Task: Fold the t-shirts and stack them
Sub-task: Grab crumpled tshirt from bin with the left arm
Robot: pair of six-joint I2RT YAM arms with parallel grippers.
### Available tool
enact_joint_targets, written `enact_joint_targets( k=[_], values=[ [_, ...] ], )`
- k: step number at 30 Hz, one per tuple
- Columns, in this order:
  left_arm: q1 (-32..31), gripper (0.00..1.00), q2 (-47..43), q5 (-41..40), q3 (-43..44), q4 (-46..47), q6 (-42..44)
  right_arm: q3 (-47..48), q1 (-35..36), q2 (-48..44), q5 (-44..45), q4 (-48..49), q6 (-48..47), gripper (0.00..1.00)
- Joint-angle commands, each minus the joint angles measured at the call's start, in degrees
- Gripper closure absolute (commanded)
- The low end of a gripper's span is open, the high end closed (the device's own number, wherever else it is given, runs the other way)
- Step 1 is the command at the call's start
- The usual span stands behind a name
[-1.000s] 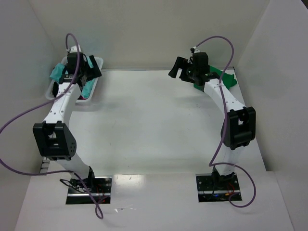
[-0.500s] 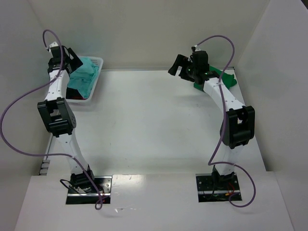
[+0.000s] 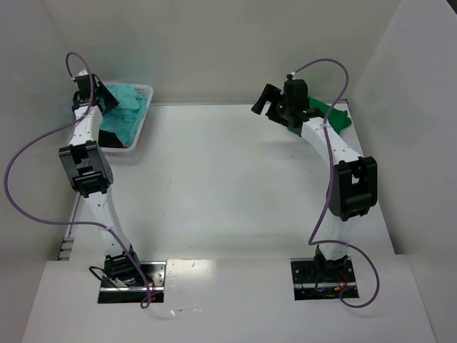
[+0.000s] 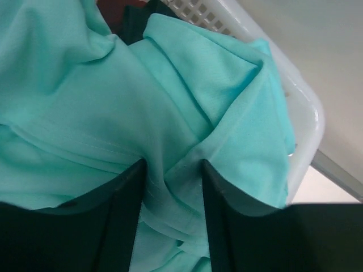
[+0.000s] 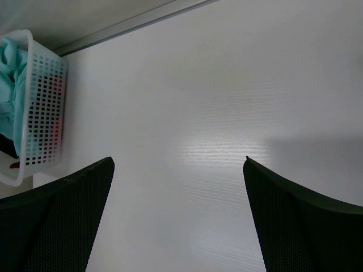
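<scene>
A light teal t-shirt (image 3: 127, 114) lies crumpled in the white lattice basket (image 3: 146, 91) at the table's back left. My left gripper (image 3: 107, 100) is down in that basket. In the left wrist view its jaws (image 4: 172, 164) press in on a bunched fold of the teal t-shirt (image 4: 85, 102), with creases running into the gap. Black cloth (image 4: 133, 17) and dark red cloth (image 4: 108, 5) show beneath. A darker green t-shirt (image 3: 335, 116) lies at the back right, behind my right arm. My right gripper (image 3: 260, 100) hovers open over bare table, with nothing between its fingers (image 5: 178, 161).
The basket's rim (image 4: 300, 107) runs close by the left fingers on the right side. Booth walls close in the table at the back and on both sides. From the right wrist the basket (image 5: 42, 113) shows far off at the left.
My left arm has swung to the basket's left side and its gripper has sunk into the teal t-shirt, jaws narrowing on a fold. The right gripper has barely shifted.
</scene>
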Motion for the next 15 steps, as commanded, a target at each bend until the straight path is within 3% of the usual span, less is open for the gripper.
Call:
enact_joint_targets(
  k=[1,3,6,10,15],
  values=[
    [-0.2,0.53,0.3,4.5,2.5,3.1,1.0,-0.3,0.4,-1.5,1.2,2.5,0.7,0.00],
    [-0.2,0.82,-0.9,5.2,1.5,3.1,1.0,-0.3,0.4,-1.5,1.2,2.5,0.7,0.00],
    [-0.2,1.00,-2.6,5.2,0.8,3.1,1.0,-0.3,0.4,-1.5,1.2,3.0,0.7,0.00],
    [-0.9,1.00,-6.9,6.8,0.2,1.7,1.6,-0.3,0.4,-2.0,1.2,3.0,-0.9,0.00],
    [-7.6,1.00,-18.9,9.0,4.3,-4.8,12.8,3.9,0.4,-3.1,0.4,2.4,-3.7,0.00]
  ],
)
